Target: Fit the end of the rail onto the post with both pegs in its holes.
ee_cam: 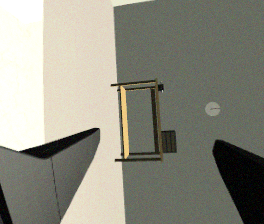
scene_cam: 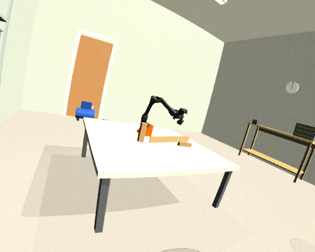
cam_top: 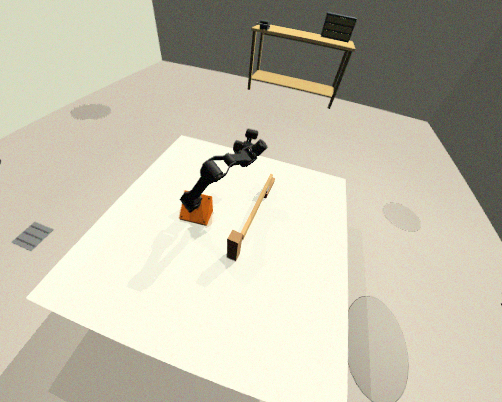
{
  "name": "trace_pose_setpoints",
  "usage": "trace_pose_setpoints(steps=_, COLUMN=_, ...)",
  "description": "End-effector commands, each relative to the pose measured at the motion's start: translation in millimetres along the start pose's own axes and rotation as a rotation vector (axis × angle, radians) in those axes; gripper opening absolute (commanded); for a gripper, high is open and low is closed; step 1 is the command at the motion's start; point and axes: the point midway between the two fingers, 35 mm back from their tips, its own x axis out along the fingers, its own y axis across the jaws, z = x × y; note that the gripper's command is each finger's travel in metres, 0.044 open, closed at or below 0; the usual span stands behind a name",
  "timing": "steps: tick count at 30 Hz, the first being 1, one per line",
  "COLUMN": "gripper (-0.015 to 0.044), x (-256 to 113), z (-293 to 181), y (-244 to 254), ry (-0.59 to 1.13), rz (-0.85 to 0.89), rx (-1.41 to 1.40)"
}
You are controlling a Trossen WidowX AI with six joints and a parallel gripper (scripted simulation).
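Observation:
The long wooden rail (cam_top: 255, 210) (scene_cam: 167, 139) lies between the post and the low footboard block. Its near end is low, close in front of the post, with a small gap in the exterior view. The upright wooden post (cam_top: 234, 245) (scene_cam: 142, 132) stands at that end; its pegs and the rail's holes cannot be made out. The low footboard block (scene_cam: 186, 145) is at the far end, with the small grey bracket (scene_cam: 181, 141) against the rail. My gripper (cam_top: 257, 140) (scene_cam: 182, 116) (ee_cam: 156, 140) is open and empty, high above the table and away from the rail.
The arm's orange base (cam_top: 196, 209) (scene_cam: 148, 130) stands on the white table (cam_top: 293, 310) (scene_cam: 165, 161), to one side of the rail. A shelf table (cam_top: 303, 36) (scene_cam: 281, 133) (ee_cam: 125, 122) stands by the dark wall, well beyond the table.

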Motion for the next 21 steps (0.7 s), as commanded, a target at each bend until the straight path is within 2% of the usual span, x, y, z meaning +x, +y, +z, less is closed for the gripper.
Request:
trace_pose_setpoints(steps=1, gripper=0.0426, x=-1.2, z=-1.8, y=1.0, ry=0.008, rz=0.007, rx=0.013)
trace_pose_setpoints(steps=4, gripper=0.0440, x=-19.8, z=-24.8, y=17.1, ry=0.125, rz=0.099, rx=0.197)
trace_pose_setpoints(steps=9, gripper=0.0440, x=-72.7, z=-61.0, y=57.1, ry=0.391, rz=0.280, rx=0.571)
trace_pose_setpoints(steps=15, gripper=0.0440, x=-154.5, z=-78.8, y=103.6, ry=0.729, rz=0.462, rx=0.945)
trace_pose_setpoints(steps=21, gripper=0.0440, x=-248.4, z=-71.1, y=141.2, ry=1.094, rz=0.623, rx=1.234)
